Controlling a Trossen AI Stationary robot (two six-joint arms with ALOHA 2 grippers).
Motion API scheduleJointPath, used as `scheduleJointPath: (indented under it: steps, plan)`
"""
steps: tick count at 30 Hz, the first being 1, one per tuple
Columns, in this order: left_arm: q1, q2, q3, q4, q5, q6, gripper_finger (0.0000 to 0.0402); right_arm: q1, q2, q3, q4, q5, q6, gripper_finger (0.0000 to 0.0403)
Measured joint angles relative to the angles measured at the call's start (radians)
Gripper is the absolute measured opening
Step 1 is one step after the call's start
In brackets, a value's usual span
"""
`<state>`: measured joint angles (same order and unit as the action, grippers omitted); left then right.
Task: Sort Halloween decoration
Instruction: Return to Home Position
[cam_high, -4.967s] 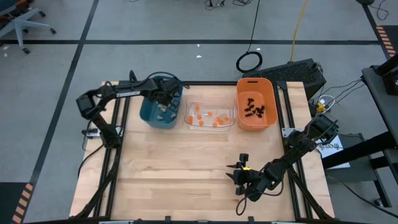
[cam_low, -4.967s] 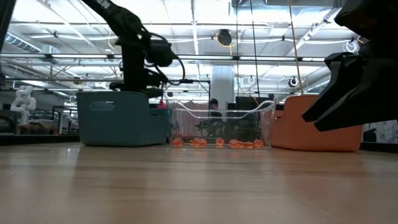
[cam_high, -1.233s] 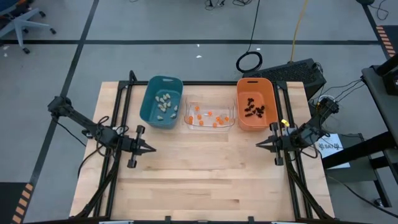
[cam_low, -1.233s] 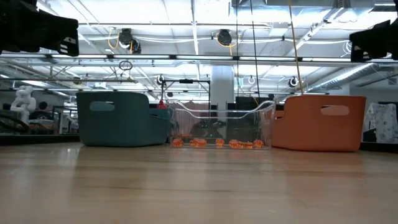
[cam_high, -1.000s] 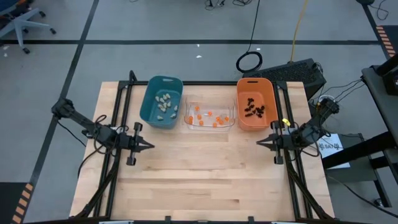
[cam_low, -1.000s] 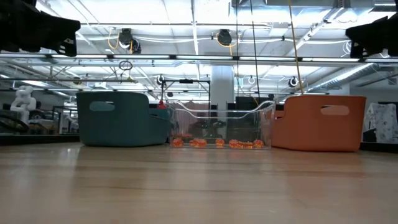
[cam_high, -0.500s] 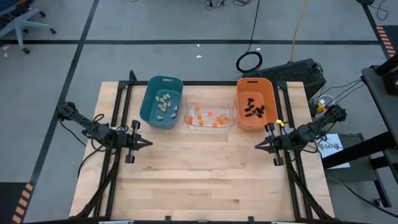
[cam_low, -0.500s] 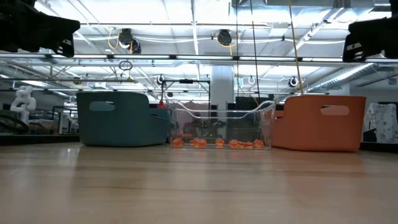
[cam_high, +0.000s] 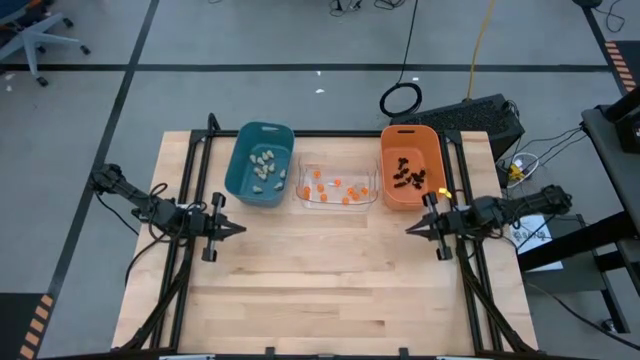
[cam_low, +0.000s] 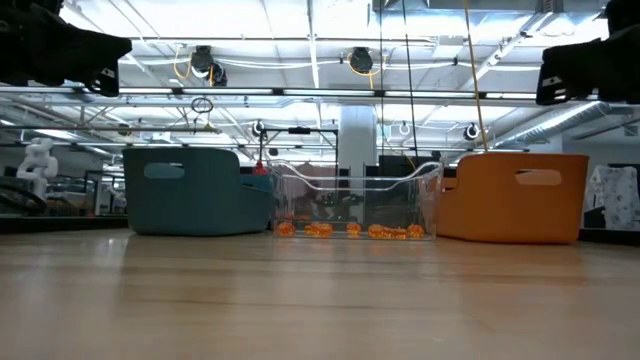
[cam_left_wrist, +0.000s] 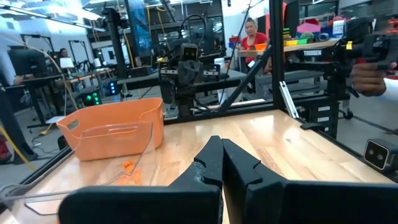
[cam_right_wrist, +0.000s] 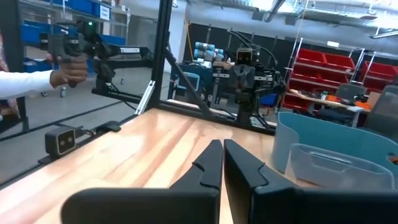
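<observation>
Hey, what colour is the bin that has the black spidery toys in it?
Orange. The bin holding the black spidery toys shows best in the high view.

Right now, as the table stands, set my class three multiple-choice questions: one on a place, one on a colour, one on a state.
1. Which bin stands in the middle of the row? A. teal bin B. clear bin C. orange bin
2. What colour are the trinkets in the orange bin? A. black B. orange C. pale
3. How do the jaws of the left arm stand? A. wide open B. closed on a trinket C. closed, empty
Key: 1 B, teal and orange bins flank it; 2 A, only dark spidery shapes lie there; 3 C, its wrist view shows the tips meeting, nothing between.
</observation>
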<state>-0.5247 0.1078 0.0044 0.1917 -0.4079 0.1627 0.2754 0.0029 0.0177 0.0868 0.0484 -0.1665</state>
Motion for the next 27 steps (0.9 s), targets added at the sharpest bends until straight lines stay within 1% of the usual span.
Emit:
scheduleJointPath:
  steps: [10,14,19,24,27]
  plan:
    - [0.0,0.0,0.0,-0.035,-0.023,0.0,0.0,-0.161,0.001,-0.001,-0.051,-0.102,-0.013,0.0]
    - [0.0,0.0,0.0,-0.057,-0.058,0.0,0.0,-0.195,0.001,-0.001,-0.052,-0.128,-0.017,0.0]
    - [0.0,-0.005,0.0,-0.049,-0.073,-0.013,0.0,-0.21,0.004,-0.002,-0.054,-0.128,-0.034,0.0]
    - [0.0,-0.006,0.0,-0.07,-0.073,-0.033,0.0,-0.211,0.01,-0.002,-0.058,-0.127,0.013,0.0]
    - [0.0,-0.006,0.0,-0.081,-0.081,-0.053,0.0,-0.211,0.009,-0.002,-0.067,-0.082,0.046,0.0]
